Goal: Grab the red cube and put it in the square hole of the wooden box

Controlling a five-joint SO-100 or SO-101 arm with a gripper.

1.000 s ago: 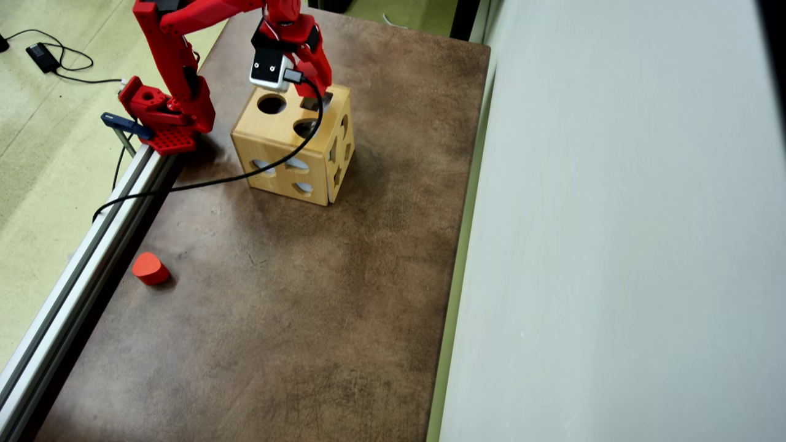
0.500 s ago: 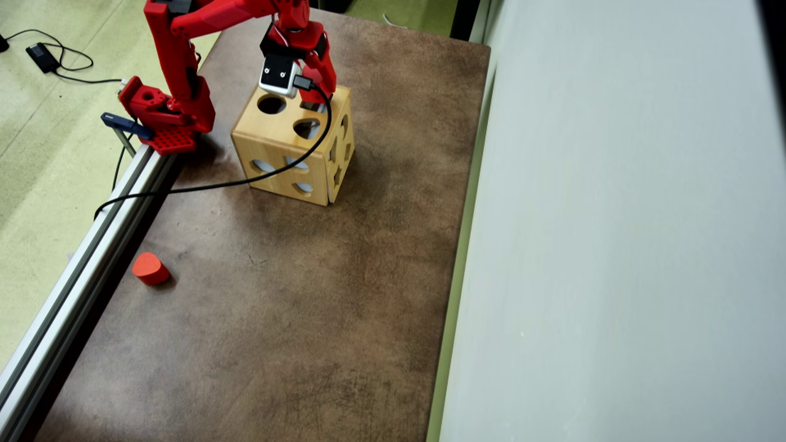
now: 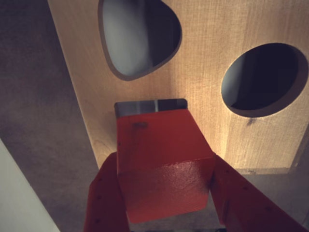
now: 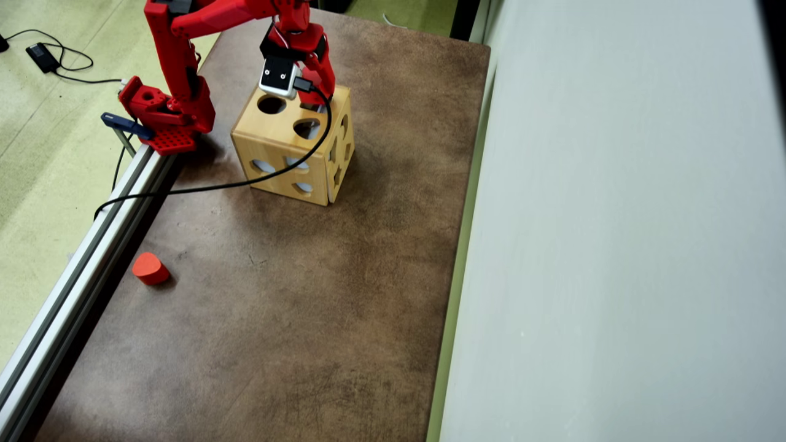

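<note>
**Inserting the Red Cube into the Square Hole**

**Status.** In the wrist view the gripper is clamped on the red cube, one finger on each side face. The cube hangs directly over the top face of the wooden box, with its lower end covering most of the square hole; only a dark strip of that hole shows beyond the cube's far edge. The overhead view places the gripper above the back corner of the wooden box.

**Procedure (judged).**
1. Align the cube's edges parallel with the hole's edges; a slight rotation is likely to jam it on the rim.
2. Centre the cube over the hole, then lower it straight.
3. Release only once the lower end is inside the opening.

**Not visible.**
- The cube hides most of the hole's outline, so clearance cannot be confirmed.
- Whether the cube already touches the box cannot be told.
- In the overhead view the arm and camera block the cube and the hole.
- A separate red piece lies well apart from the box.
</note>
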